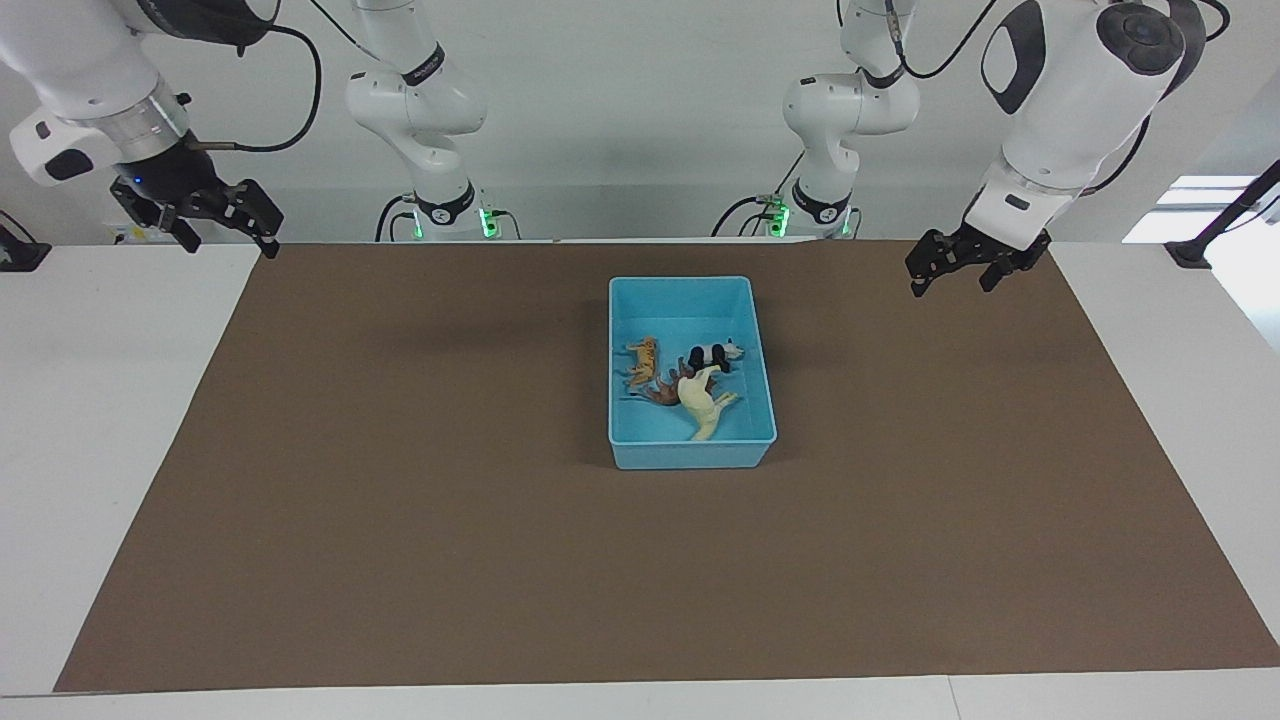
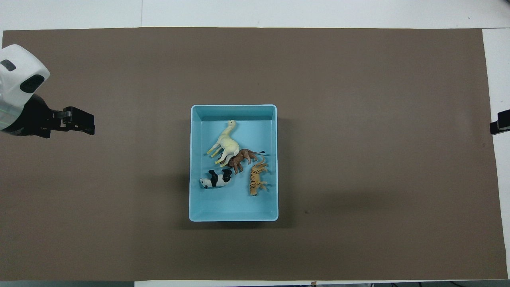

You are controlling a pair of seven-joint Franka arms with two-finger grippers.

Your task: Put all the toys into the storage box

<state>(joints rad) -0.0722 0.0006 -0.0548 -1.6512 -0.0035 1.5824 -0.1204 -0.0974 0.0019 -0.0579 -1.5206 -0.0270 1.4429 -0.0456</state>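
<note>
The box (image 1: pixel 691 455) sits mid-mat (image 1: pixel 400 520), holding all four toys: the cream one (image 2: pixel 226 144) farthest from the robots, lion (image 2: pixel 242 157) touching it, then tiger (image 2: pixel 257 180) and panda (image 2: pixel 215 179) nearest. Left gripper (image 1: pixel 958 268) and right gripper (image 1: pixel 222 234) hang wide open and empty, well apart from the box, each toward its own arm's end

Brown mat (image 1: pixel 400 520): one, flat, covering most of the white table (image 1: pixel 90 400) (bare margins show at both ends and along the edges). Black clamp mounts (image 1: pixel 1195 250): one on the table edge at each end, off the mat.
</note>
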